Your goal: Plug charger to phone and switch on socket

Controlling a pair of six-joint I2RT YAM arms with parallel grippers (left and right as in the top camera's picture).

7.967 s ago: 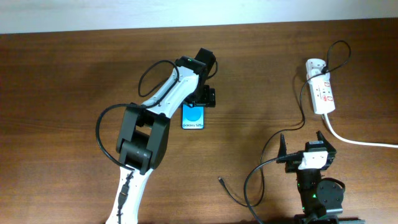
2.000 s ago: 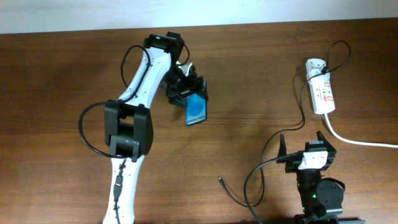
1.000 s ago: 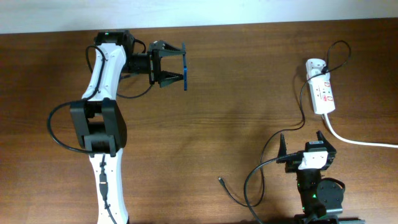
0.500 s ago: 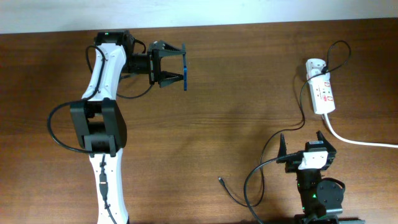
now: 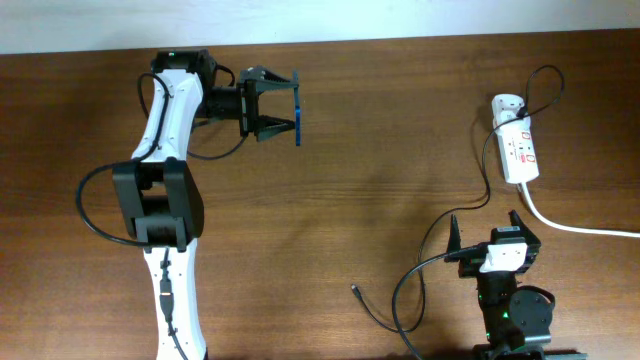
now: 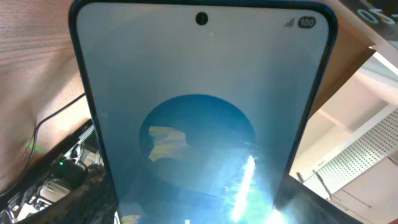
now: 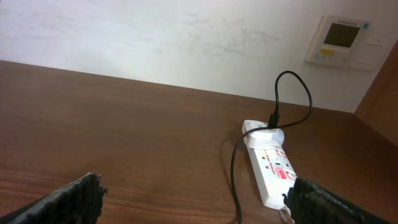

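Since two seconds earlier the left arm had swung back toward the far left corner of the brown wooden tabletop (image 5: pixel 380 150), taking the slim black-edged phone (image 5: pixel 298 122) with the bright blue screen up off the wood. Over the last second it had not stirred. The left gripper (image 5: pixel 287 104) stood clamped across the phone, jaws fairly wide on its edges, so from above the phone showed edge-on. In the left wrist view its lit screen (image 6: pixel 199 124) filled about half the picture.

The small white oblong power strip (image 5: pixel 519 150) with red-marked switches lay near the right edge, toward the far side. The thin black charger cable (image 5: pixel 487 175) ran from a white adapter (image 5: pixel 508 105) on it down to its small plug tip (image 5: pixel 354 290) near the near edge. The right gripper (image 5: pixel 484 226) sat by the near edge, jaws spread fully and holding nothing.
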